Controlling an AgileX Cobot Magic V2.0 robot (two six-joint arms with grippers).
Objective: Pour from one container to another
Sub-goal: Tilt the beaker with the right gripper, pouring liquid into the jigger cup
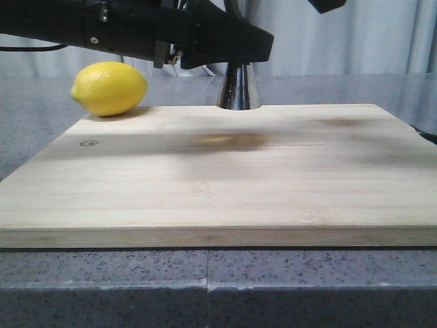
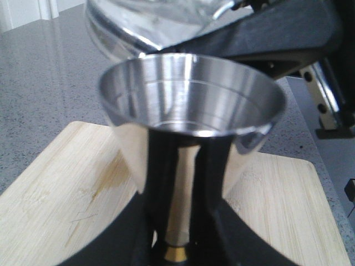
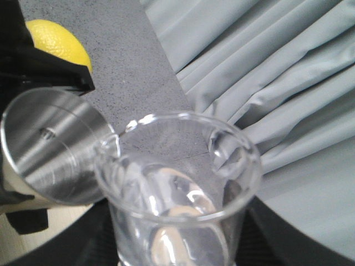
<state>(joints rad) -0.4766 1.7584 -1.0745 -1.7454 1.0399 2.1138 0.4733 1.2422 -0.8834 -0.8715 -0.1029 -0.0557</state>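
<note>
The steel jigger (image 2: 191, 94) is held upright above the board, its lower cone (image 1: 239, 89) showing in the front view. My left gripper (image 2: 180, 233) is shut on its narrow waist by the gold band (image 2: 177, 253). The clear glass beaker (image 3: 177, 188) is held by my right gripper (image 3: 177, 246), which is shut on its body. The beaker (image 2: 150, 22) is tilted, its lip just over the jigger's open rim (image 3: 50, 144). I cannot tell whether liquid is flowing. The beaker is above the top edge of the front view.
A yellow lemon (image 1: 109, 87) lies on the grey counter just beyond the far left corner of the wooden cutting board (image 1: 218, 178). The board has a faint brown stain (image 1: 225, 141) near the jigger. Grey curtains (image 3: 277, 72) hang behind the counter.
</note>
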